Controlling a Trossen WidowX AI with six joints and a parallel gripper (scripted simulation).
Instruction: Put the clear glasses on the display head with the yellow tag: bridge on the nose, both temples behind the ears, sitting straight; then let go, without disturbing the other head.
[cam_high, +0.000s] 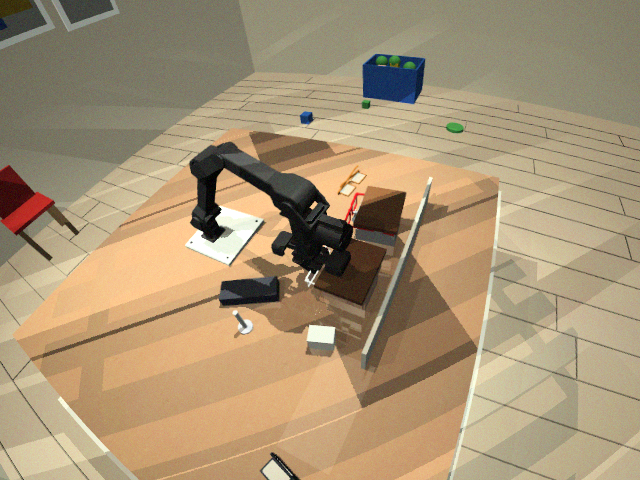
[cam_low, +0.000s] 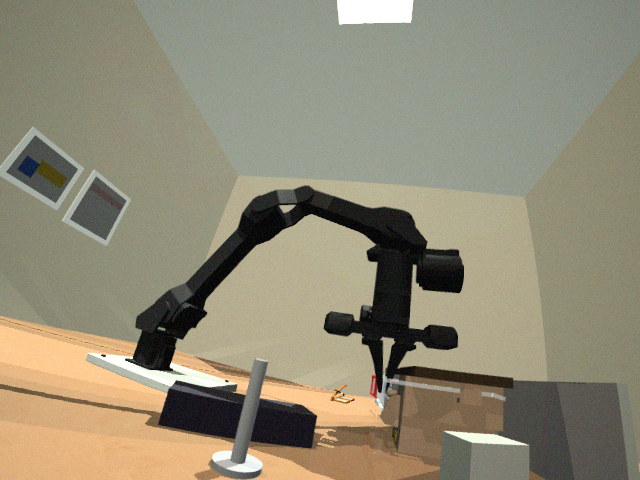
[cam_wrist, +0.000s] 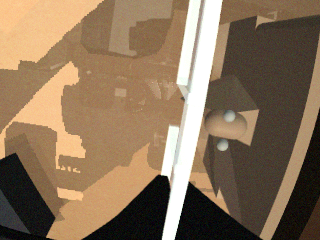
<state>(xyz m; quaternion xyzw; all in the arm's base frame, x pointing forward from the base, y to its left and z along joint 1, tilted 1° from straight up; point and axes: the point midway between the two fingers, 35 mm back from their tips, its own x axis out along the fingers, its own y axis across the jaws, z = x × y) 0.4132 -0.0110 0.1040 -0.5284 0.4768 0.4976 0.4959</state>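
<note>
1. At the far left, a red chair (cam_high: 28, 209) is seen on the floor.
2. A black arm is mounted on a white plate (cam_high: 230, 252) (cam_low: 206, 379) on the table.
3. A dark case (cam_high: 249, 290) (cam_low: 281, 422) and a thin post on a round foot (cam_high: 240, 320) (cam_low: 250, 413) are set in front of it.
4. The clear glasses (cam_high: 310, 279) (cam_low: 382, 400) (cam_wrist: 200, 75) are gripped between the nearly closed jaws of the gripper (cam_high: 316, 267) (cam_low: 384, 386) (cam_wrist: 168, 186), pointed downward. Their front is held before the face of the brown-topped head (cam_high: 351, 271) (cam_low: 449, 428) (cam_wrist: 226, 125) with the yellow tag (cam_low: 395, 435); a pale temple is seen along its side (whether the bridge touches the nose cannot be told).
5. Red glasses (cam_high: 351, 206) (cam_low: 373, 386) are placed at the other head (cam_high: 381, 209), with orange glasses (cam_high: 352, 180) (cam_low: 341, 396) lying nearby.
6. Behind both heads, an upright panel (cam_high: 398, 279) (cam_low: 568, 428) is stood.
</note>
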